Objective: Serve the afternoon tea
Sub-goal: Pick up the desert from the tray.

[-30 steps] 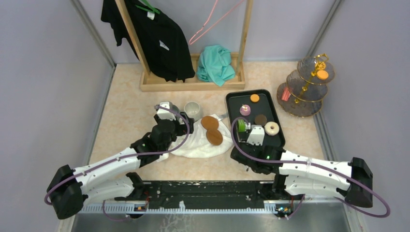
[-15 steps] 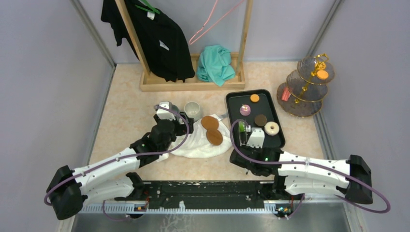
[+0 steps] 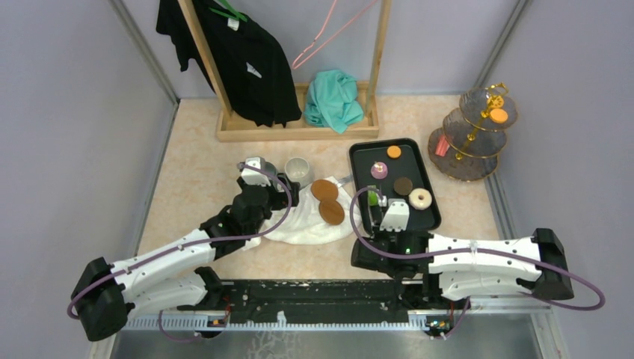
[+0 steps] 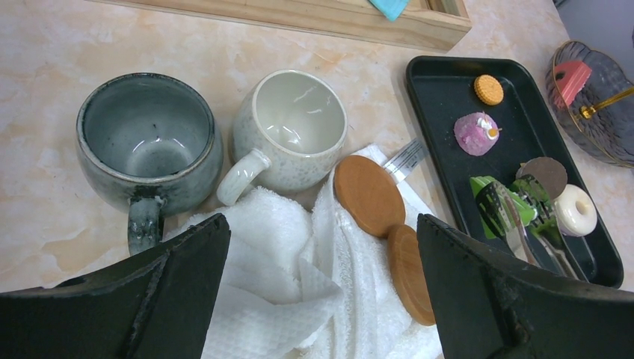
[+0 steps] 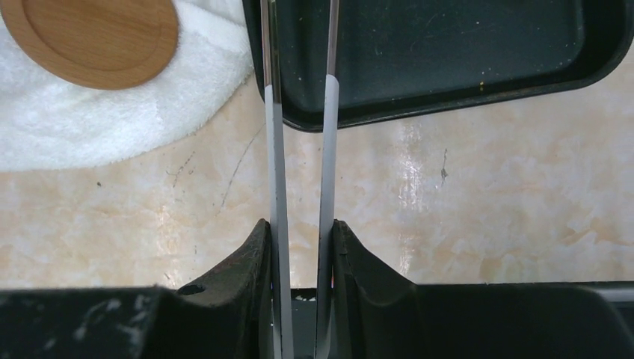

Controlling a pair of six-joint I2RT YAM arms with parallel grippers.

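Right gripper (image 5: 299, 243) clenched on tongs (image 5: 274, 149), both blades pinched between its fingers. Tong tips sit at green piece (image 4: 490, 196) on tray (image 4: 448, 90). Also on tray: orange biscuit (image 4: 488, 90), pink sweet (image 4: 476, 133), brown disc (image 4: 548, 172), white doughnut (image 4: 576, 211). Left gripper (image 4: 321, 224) spread wide, holding nothing, over towel (image 4: 262, 299). Grey mug (image 4: 146, 146) stands beside white mug (image 4: 288, 127), at towel's edge. Stand (image 3: 472, 131) far right, apart from tray; orange disc (image 3: 499, 116) on top tier.

No legible text or labels
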